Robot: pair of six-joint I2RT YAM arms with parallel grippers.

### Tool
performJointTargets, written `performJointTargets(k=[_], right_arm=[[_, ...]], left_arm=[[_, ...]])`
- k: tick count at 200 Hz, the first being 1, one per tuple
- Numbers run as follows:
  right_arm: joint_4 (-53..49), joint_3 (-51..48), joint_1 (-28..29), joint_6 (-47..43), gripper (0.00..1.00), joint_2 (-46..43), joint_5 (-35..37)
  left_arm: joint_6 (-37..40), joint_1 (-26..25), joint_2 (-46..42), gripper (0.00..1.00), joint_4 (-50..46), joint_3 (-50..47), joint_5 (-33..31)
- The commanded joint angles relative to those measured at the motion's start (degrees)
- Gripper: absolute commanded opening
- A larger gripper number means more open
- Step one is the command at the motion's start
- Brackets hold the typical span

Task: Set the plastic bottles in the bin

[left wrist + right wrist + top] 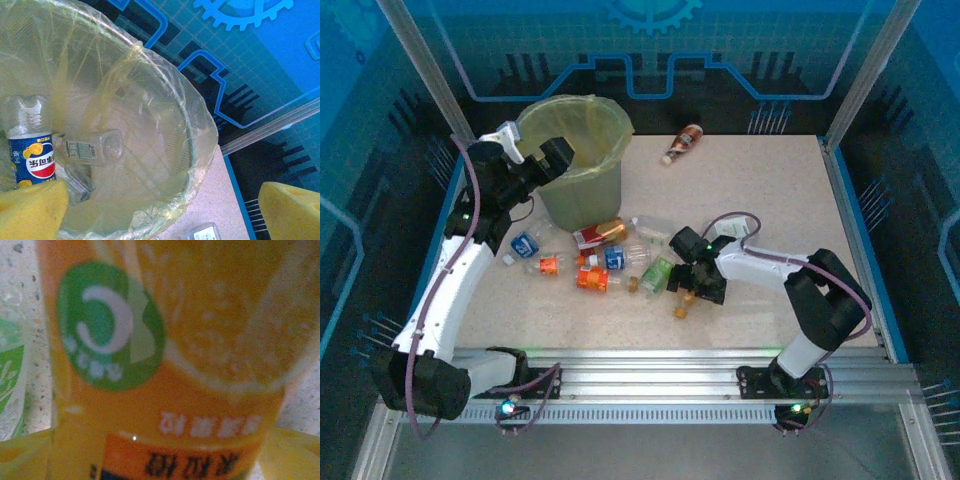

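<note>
The pale speckled tabletop [770, 200] carries the bin [585, 195] at its far left part. The bin is round, and a yellow-green bag lines it. The left hand [535, 148] hangs over the near left rim of the bin. Its yellow fingers [30, 210] are spread wide with nothing between them.

Inside the bin a blue-label bottle [30, 160] leans on the bag wall, and a clear bottle [90, 147] lies just beside it.

The right hand [698, 285] is low over the tabletop, near the middle. Its fingers stand on both sides of an orange-label bottle [165, 365], very close, but I cannot tell if they press it already.

More bottles lie in a loose group in front of the bin, to the left of this hand: a red-label bottle [600, 233], a green-label bottle [658, 273], a second orange bottle [592, 278] and a small blue bottle [525, 243]. One brown-label bottle [682, 143] lies alone at the far edge, well apart from the others.
</note>
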Motion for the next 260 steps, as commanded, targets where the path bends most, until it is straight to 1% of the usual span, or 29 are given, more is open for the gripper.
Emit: performJointTargets(k=[1,14,40,76,118,134,157,193,231,260], right_arm=[[0.3,-0.4,-0.6,-1.3,0.88,1.8,0.4],[0.7,-0.6,-0.5,-1.4,0.82,2.4,0.2],[1.2,-1.3,-0.3,-1.5,0.65,1.9,0.3],[-1.6,-0.8,1.4,-2.9,0.58,-1.9,4.6],[-5.2,2.4,6.1,-7.1,0.57,-8.7,12.3],[-4.2,3.7,7.7,-9.7,0.56,-11.7,13.9],[-1.2,5.3,9.0,-14.2,0.56,-16.0,14.7],[9.5,4.3,9.2,-21.9,0.56,-22.6,13.2],[22.2,1.7,9.1,-29.0,0.57,-27.9,8.6],[26.7,1.4,9.0,-31.7,0.57,-30.2,5.3]], left_arm=[[-0.4,0.6,-1.0,0.99,1.4,0.0,0.2],[-0.3,0.6,-0.9,0.99,1.4,0.1,0.3],[-0.1,0.6,-0.7,0.99,0.8,0.3,0.4],[-0.5,0.5,-0.6,0.99,0.9,0.5,1.5],[-0.1,-0.3,-0.7,0.99,0.2,1.4,3.3],[0.2,-1.4,-0.6,0.99,0.3,1.8,3.9],[2.0,-4.2,0.4,0.99,-0.7,3.8,4.6],[6.2,-9.4,4.2,0.99,-4.7,9.2,8.5],[8.0,-13.8,9.0,0.99,-6.5,14.1,16.3],[9.6,-16.8,12.4,0.99,-6.5,16.6,24.0]])
